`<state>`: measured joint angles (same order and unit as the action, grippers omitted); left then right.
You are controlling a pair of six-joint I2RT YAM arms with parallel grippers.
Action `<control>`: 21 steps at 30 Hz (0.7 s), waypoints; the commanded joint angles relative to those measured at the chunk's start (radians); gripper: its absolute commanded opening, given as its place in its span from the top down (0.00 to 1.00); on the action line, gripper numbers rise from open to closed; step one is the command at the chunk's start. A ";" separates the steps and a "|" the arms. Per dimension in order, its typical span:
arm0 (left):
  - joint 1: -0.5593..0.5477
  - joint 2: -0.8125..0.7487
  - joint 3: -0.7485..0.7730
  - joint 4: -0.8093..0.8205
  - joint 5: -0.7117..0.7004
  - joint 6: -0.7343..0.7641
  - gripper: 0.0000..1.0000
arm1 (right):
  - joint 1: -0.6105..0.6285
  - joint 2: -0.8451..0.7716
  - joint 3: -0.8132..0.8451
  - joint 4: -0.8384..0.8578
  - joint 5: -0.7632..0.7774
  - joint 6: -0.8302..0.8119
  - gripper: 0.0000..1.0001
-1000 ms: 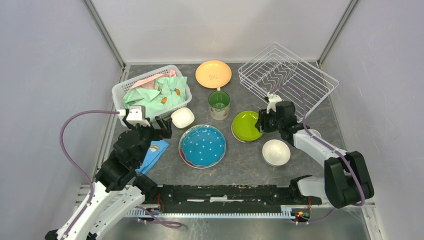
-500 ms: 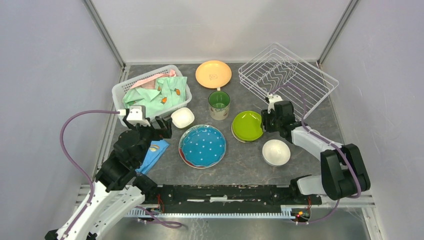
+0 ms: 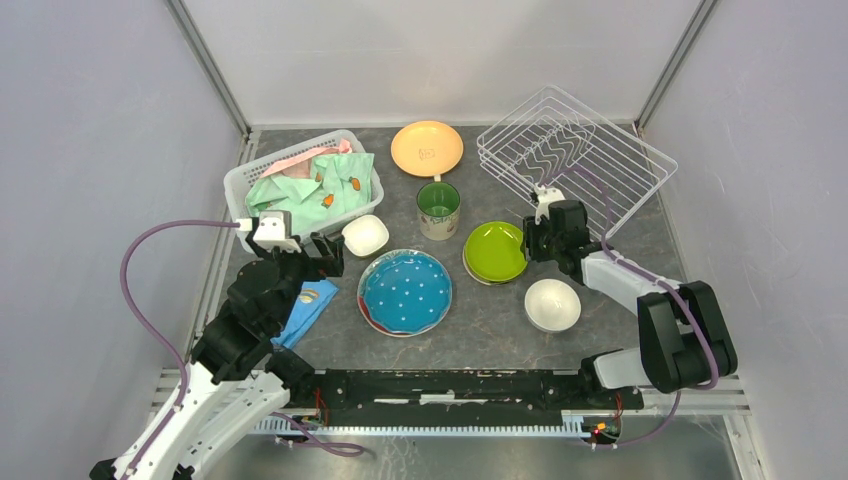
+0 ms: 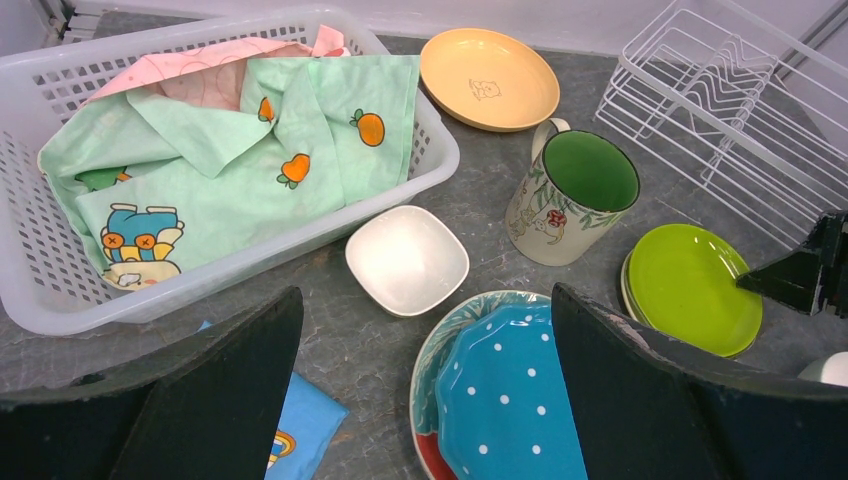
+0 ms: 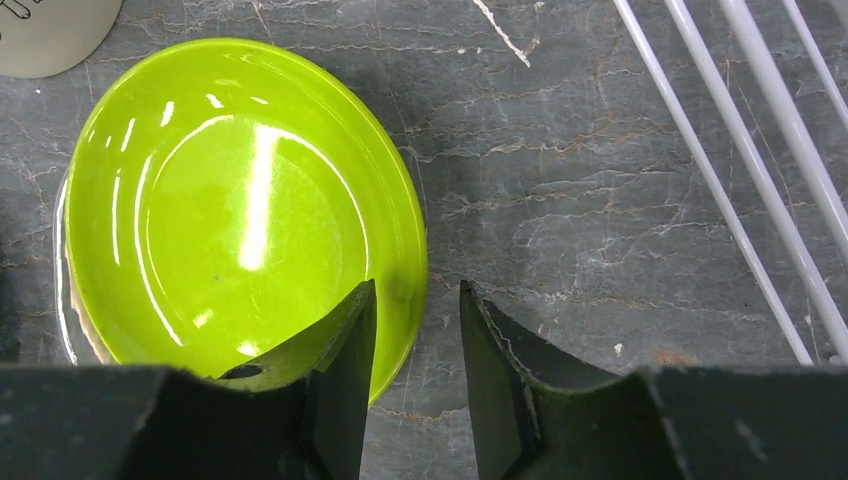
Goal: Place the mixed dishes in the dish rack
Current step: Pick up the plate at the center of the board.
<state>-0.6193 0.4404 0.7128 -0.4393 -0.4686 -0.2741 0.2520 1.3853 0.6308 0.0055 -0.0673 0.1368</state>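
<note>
Between the fingers of the right gripper (image 5: 418, 300) the rim of the lime-green plate (image 5: 230, 200) is seen. One finger is set over the plate's inside, and the other over the bare table (image 5: 600, 250) just outside the rim. The jaws are held partly apart, and no clamping on the rim is shown. The wires of the dish rack (image 5: 760, 150) are found just to this gripper's right. A round white bowl (image 3: 552, 304) lies behind it, toward the arm's base.

The left gripper (image 4: 425, 295) is held wide open above the table. Just ahead of it a square white bowl (image 4: 407, 258) is seen. The mug (image 4: 570, 195) stands farther ahead to the right, and the orange plate (image 4: 488, 78) lies beyond that. The basket (image 4: 60, 290) of clothes is placed ahead to the left. The blue dotted plate (image 4: 510, 390) lies by the right finger, and the blue cloth (image 4: 300, 425) by the left.
</note>
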 commanded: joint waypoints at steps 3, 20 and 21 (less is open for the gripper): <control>-0.003 0.008 -0.007 0.033 -0.005 0.059 0.00 | -0.009 0.012 -0.004 0.045 -0.015 0.003 0.58; -0.004 0.009 -0.007 0.033 -0.007 0.059 0.00 | -0.011 -0.003 0.031 0.001 -0.044 0.004 0.96; -0.004 0.008 -0.008 0.032 -0.007 0.059 0.00 | -0.011 -0.010 0.037 -0.003 -0.044 0.007 1.00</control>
<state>-0.6193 0.4488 0.7128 -0.4393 -0.4690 -0.2741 0.2394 1.4033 0.6334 0.0341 -0.1055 0.1596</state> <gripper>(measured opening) 0.994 0.072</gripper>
